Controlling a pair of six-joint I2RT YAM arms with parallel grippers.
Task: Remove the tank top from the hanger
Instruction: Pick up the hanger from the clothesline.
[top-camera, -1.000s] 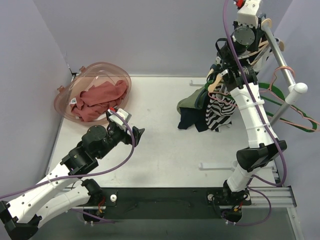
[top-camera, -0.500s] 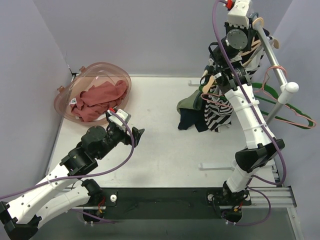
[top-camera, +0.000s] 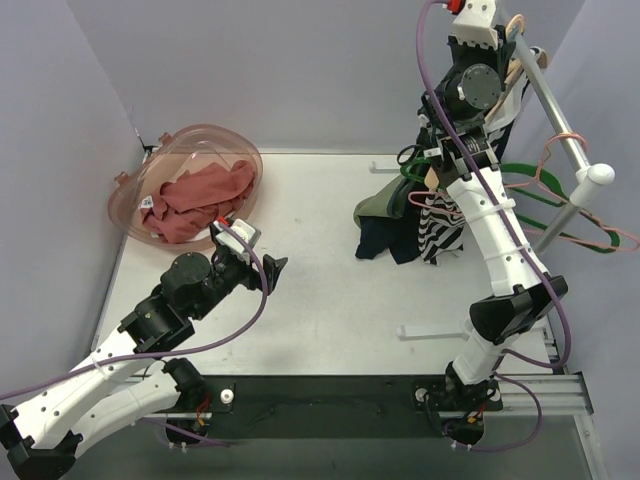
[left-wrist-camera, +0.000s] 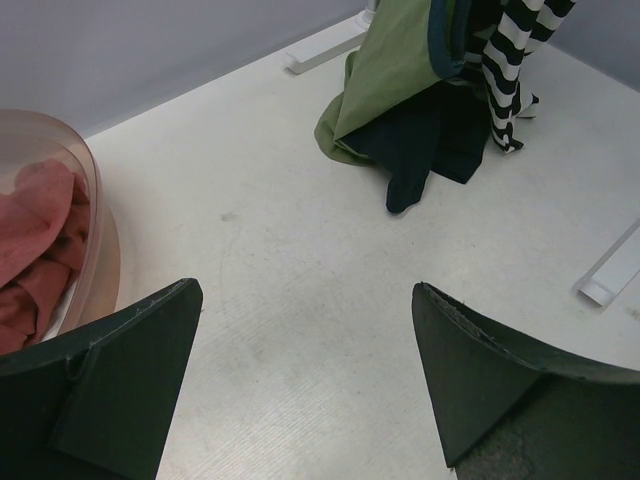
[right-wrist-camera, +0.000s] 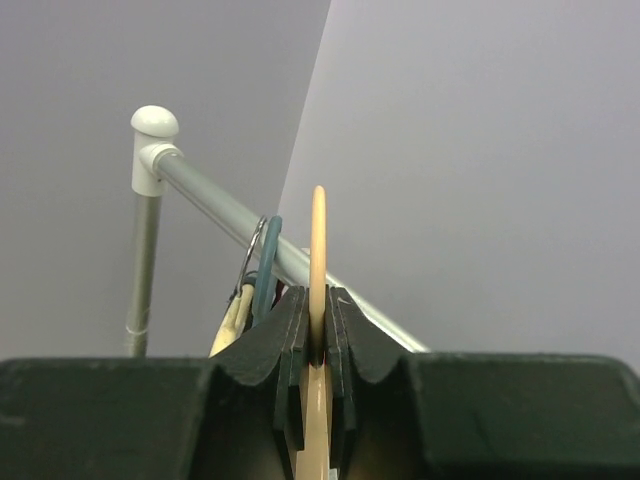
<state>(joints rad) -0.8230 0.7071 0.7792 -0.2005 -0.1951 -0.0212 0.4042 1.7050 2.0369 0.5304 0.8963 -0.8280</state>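
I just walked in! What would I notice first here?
The tall right arm reaches up at the back right, its claw shut on a peach hanger hook by the silver rail, with striped, green and dark clothes dangling below. Far left sits a pink basket holding red cloth.

Left gripper (left-wrist-camera: 305, 292) low, jaws wide; right gripper (right-wrist-camera: 318, 305) high, clamped.

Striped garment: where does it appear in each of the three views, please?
Top external: striped garment, right of centre.
Left wrist: striped garment in the top right corner, partly cropped.
Right wrist: not in view.
Shared landmark: olive-green garment, directly left of it in both views that show it.
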